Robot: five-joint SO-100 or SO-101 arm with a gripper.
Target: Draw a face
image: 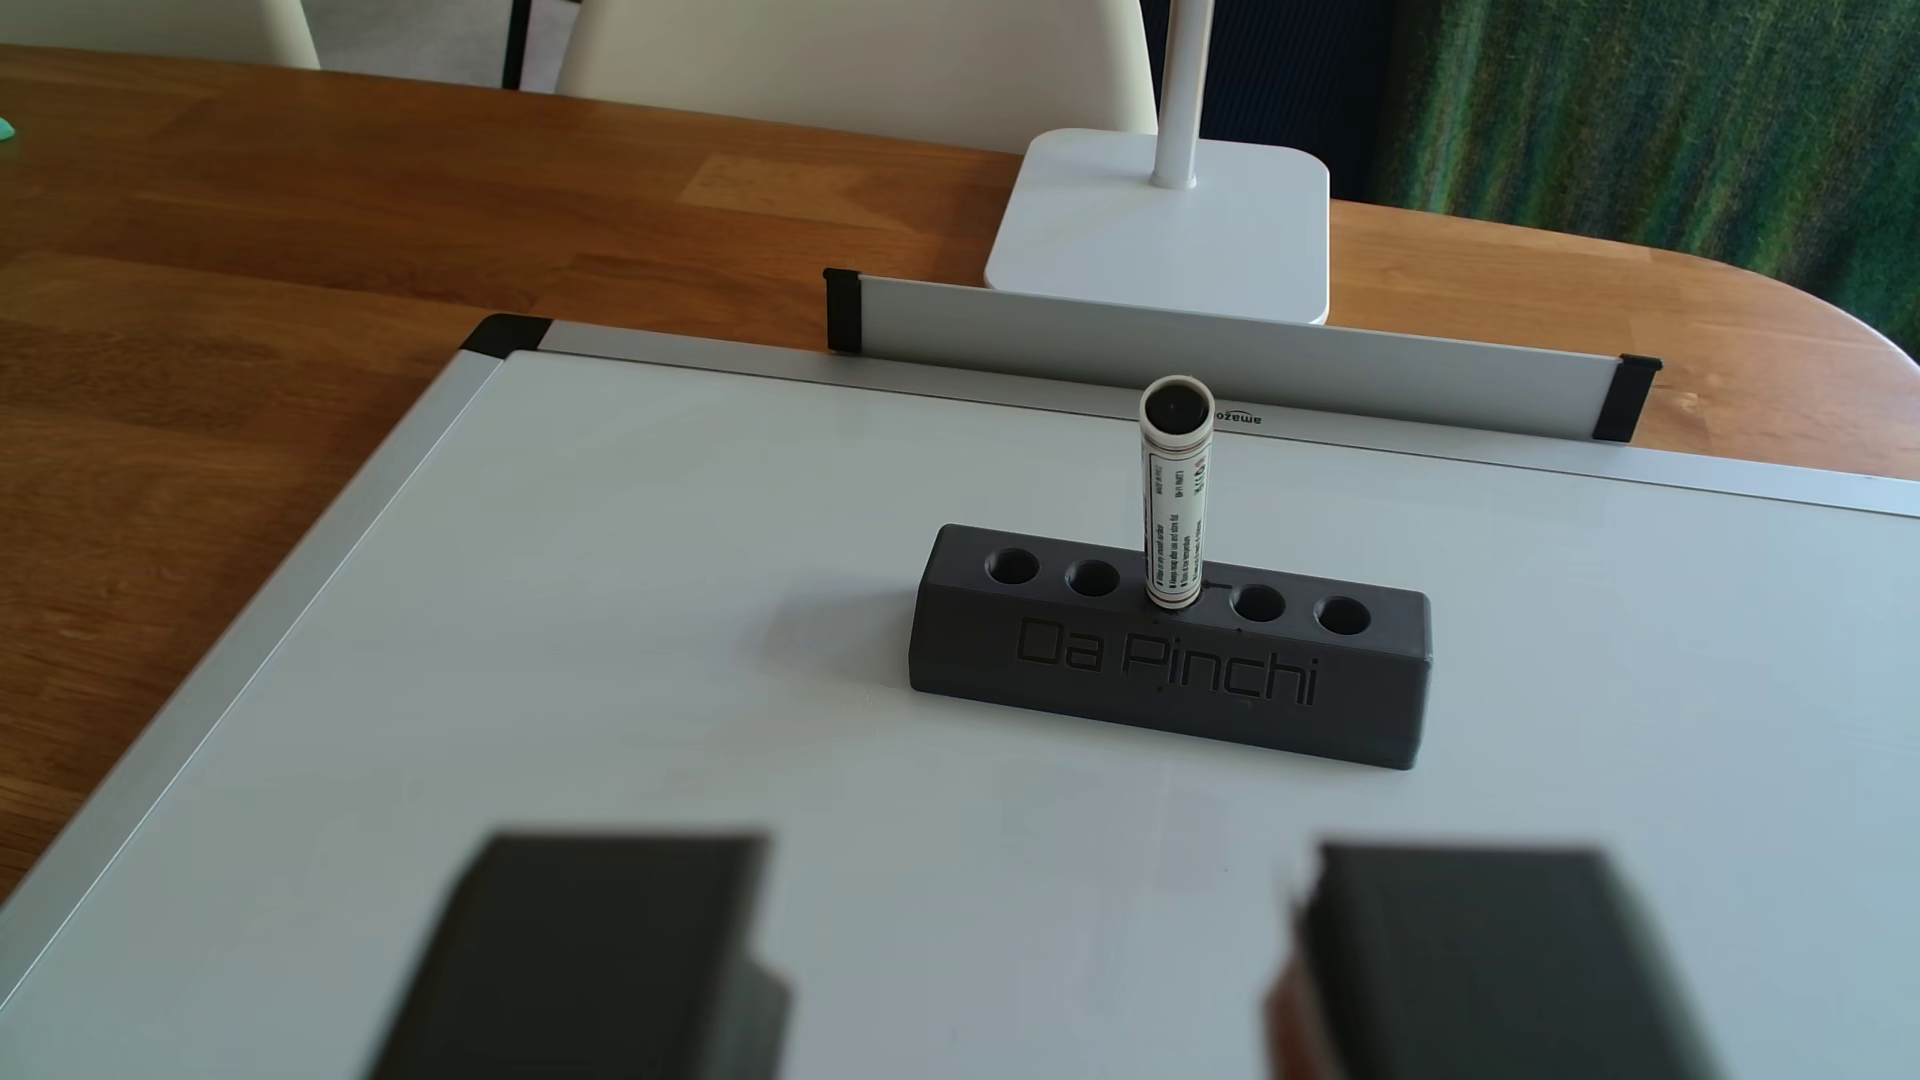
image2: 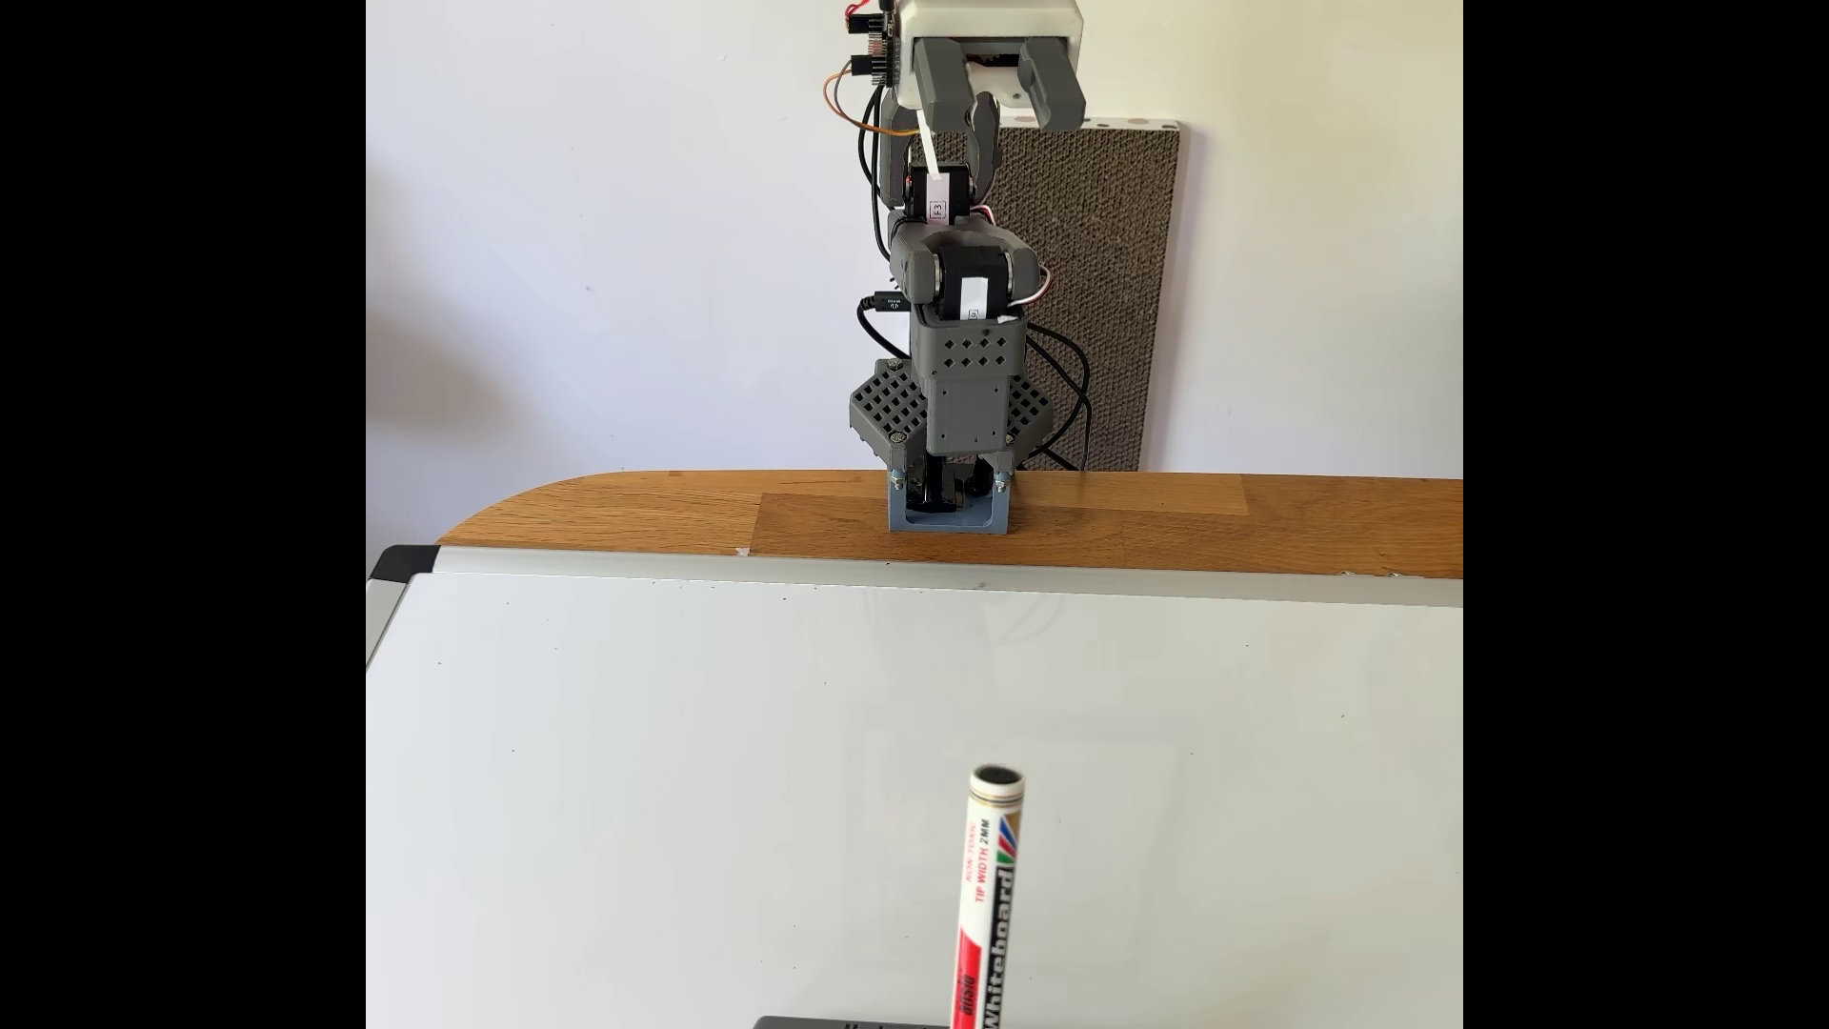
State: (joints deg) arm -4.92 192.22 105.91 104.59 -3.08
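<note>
A white whiteboard marker [image: 1174, 498] stands upright in the middle hole of a dark-grey block [image: 1164, 665] engraved "Da Pinchi". The block rests on the whiteboard [image: 623, 675]. In the other view my gripper [image: 1039, 935] is open, its two blurred dark fingers [image: 613, 935] low in the frame, short of the block and apart from the marker. The fixed view has the arm folded upright with the gripper [image2: 998, 109] open high above the table. The marker [image2: 990, 890] rises from the block [image2: 851, 1022] at the bottom edge. The whiteboard [image2: 693, 742] surface is blank; no face is drawn yet.
The whiteboard lies on a wooden table [image: 260, 260]. Its pen tray [image: 1226, 358] runs along the far edge, with a white lamp base [image: 1158, 223] behind it. The arm's base [image2: 948, 510] is clamped at the table edge, in front of a brown textured panel [image2: 1099, 297].
</note>
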